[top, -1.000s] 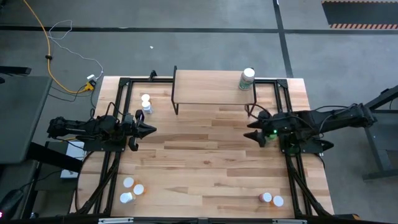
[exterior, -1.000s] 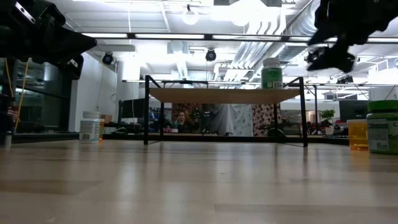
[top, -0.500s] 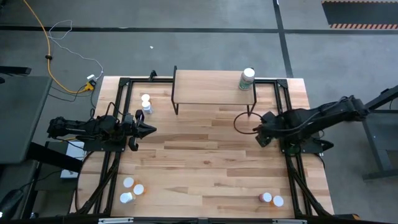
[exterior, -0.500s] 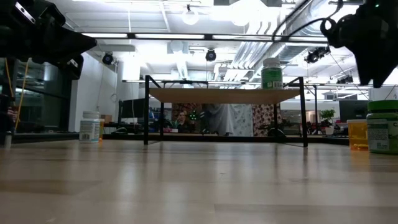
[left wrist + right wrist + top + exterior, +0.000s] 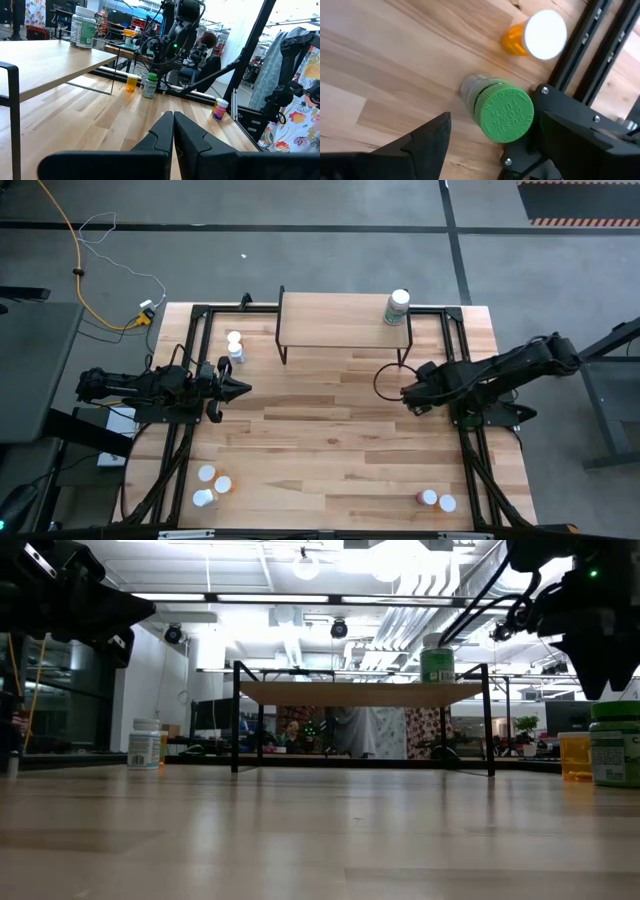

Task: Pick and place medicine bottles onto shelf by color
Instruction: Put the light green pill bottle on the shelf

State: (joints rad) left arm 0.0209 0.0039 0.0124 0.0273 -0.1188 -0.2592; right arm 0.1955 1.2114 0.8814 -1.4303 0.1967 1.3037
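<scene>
On the shelf (image 5: 335, 320) stands only one white-capped bottle (image 5: 398, 307); the other medicine bottles remain scattered about the bench (image 5: 330, 440). The right claw (image 5: 490, 135), spread wide, hovers over the green-capped bottle (image 5: 502, 114) beside an orange one (image 5: 535, 34), while the left claw (image 5: 238, 389) waits pressed together.

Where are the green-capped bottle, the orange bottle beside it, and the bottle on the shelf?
Green-capped bottle (image 5: 505, 114): right wrist view, on the green cap.
Orange bottle (image 5: 512, 40): right wrist view, on its orange body beside the white cap.
Shelf bottle (image 5: 398, 307): high view, on its white cap.
</scene>
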